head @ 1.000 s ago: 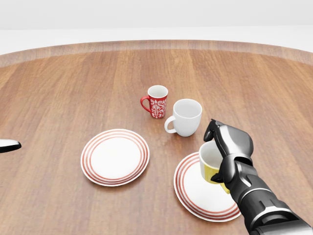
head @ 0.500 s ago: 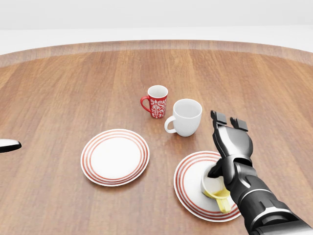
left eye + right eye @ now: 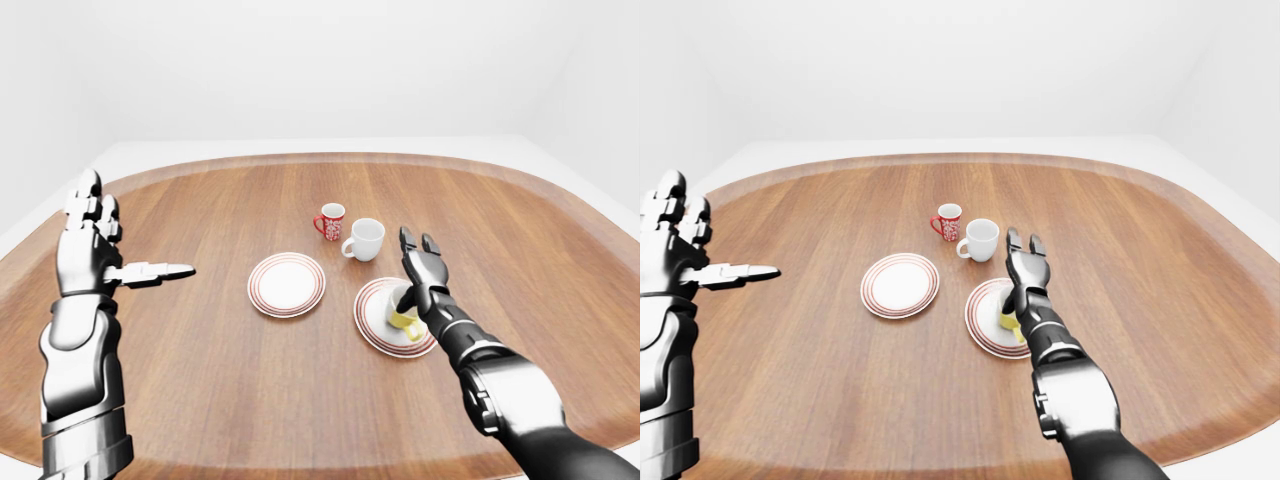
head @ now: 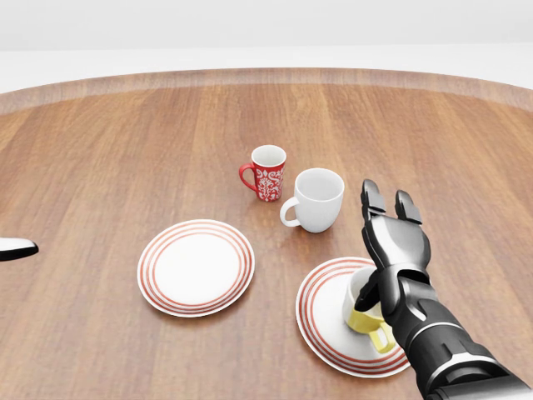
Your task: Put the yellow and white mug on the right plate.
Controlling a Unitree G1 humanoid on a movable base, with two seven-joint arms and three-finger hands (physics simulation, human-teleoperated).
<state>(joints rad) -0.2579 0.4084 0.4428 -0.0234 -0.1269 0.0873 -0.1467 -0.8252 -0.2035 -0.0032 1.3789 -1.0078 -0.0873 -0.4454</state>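
Observation:
The yellow and white mug [image 4: 365, 317] stands on the right plate [image 4: 321, 321], a white plate with red rings, its handle toward the bottom right of the head view. My right hand [image 4: 380, 243] is open just right of the mug. Its two fingers [image 4: 371, 200] stretch straight up, away from the cup, while its thumb rests at the mug's rim. Whether the thumb touches the rim I cannot tell. My left hand [image 3: 105, 250] is raised at the far left of the left-eye view, open and holding nothing.
A matching left plate [image 4: 196, 267] lies beside the right one. A red patterned mug [image 4: 268, 173] and a plain white mug [image 4: 316, 200] stand just above the plates. All rest on a big oval wooden table [image 3: 230, 390].
One second ago my right hand held the mug over the right plate. The fingers have since opened and straightened, and the mug has settled on the plate. The left hand has not moved.

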